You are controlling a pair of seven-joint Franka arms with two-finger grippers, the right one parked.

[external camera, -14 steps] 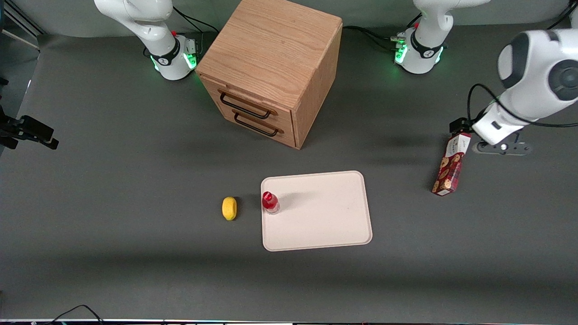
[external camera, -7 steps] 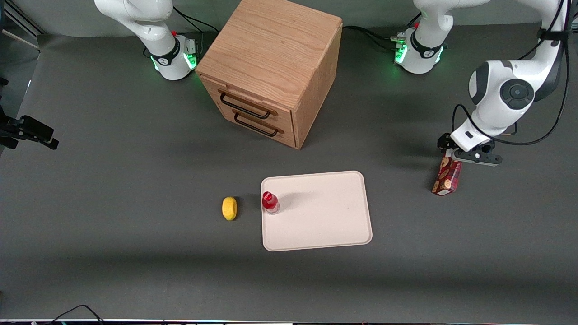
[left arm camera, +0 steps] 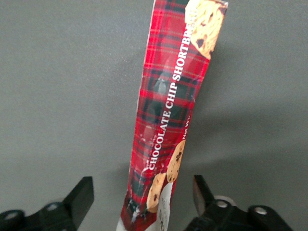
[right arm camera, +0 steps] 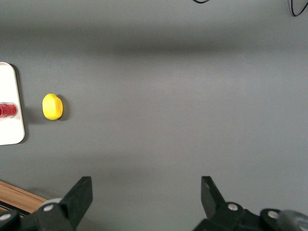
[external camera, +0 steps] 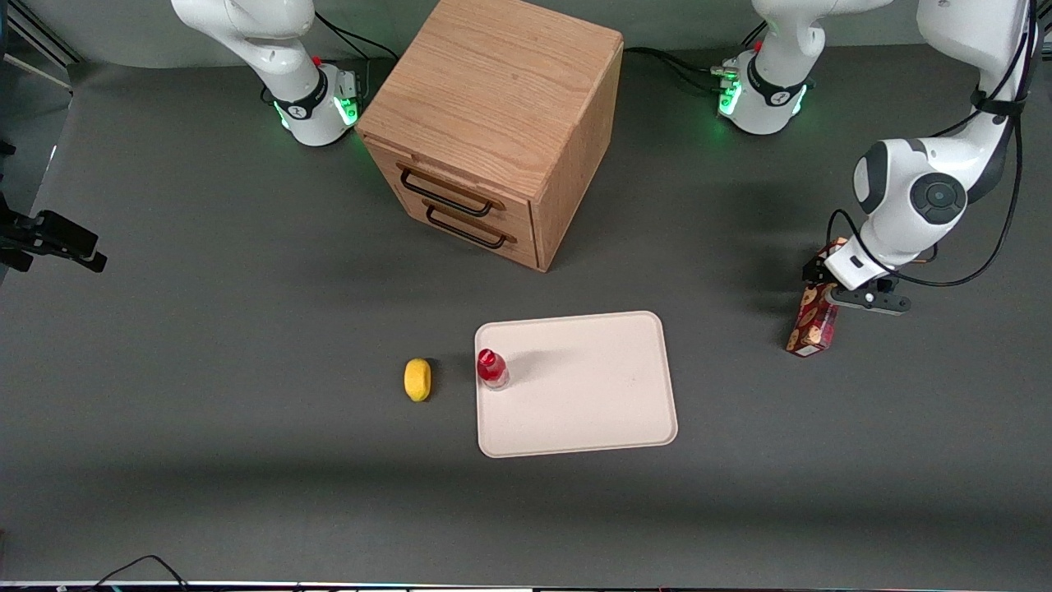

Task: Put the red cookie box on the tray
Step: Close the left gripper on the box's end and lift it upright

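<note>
A: Where did we have the gripper (left arm camera: 142, 202) at that moment?

B: Down over the red cookie box (external camera: 814, 322), which lay on the table toward the working arm's end, well apart from the tray (external camera: 592, 411). Our fingers (left arm camera: 79, 199) stood wide apart, one on each side of the box's white end, with a clear gap on both sides, so we held nothing.

A: What worried us?

B: The box (left arm camera: 168, 120) ran at a slant between the fingers, so closing could have twisted it or pinched a corner. Gripped so near one end, the long carton might have drooped or swung on the lift.

A: And at the tray?

B: The small red-capped bottle (external camera: 491, 367) stood on it near one edge; a swinging box could have toppled it.
</note>
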